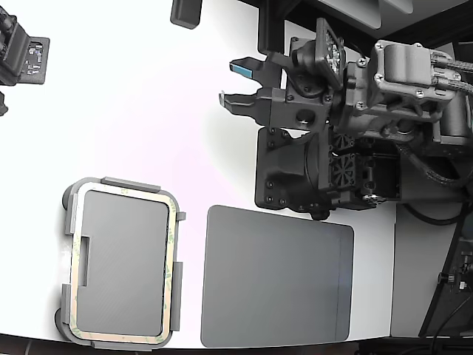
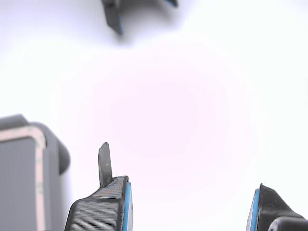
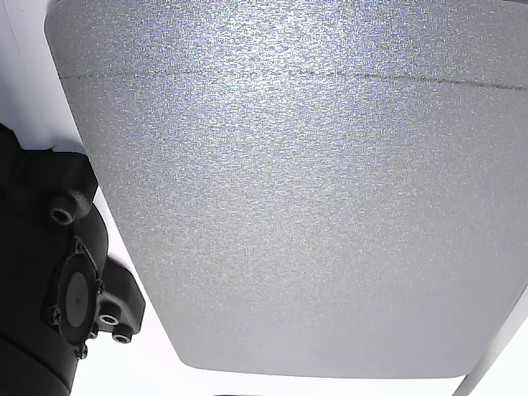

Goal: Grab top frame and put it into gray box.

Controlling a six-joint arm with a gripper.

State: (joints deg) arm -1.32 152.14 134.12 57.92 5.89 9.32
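Observation:
The top frame (image 1: pixel 175 248), a thin pale beige-green outline with mottled marks, lies in the gray box (image 1: pixel 122 259) along its inner rim, at the exterior view's lower left. My gripper (image 1: pixel 229 83) hangs open and empty over bare white table, well up and to the right of the box in the exterior view. In the wrist view the two blue-padded fingers (image 2: pixel 115 204) stand wide apart around my gripper's middle (image 2: pixel 190 211). A corner of the frame (image 2: pixel 37 144) and of the box (image 2: pixel 55 144) shows beside them.
A dark gray flat mat (image 1: pixel 277 277) lies right of the box and fills the other view (image 3: pixel 289 206). A black device (image 1: pixel 22 52) sits at the table's far left. A dark object (image 1: pixel 186 11) sits at the top edge. The arm's black body (image 1: pixel 325 163) stands beside the mat.

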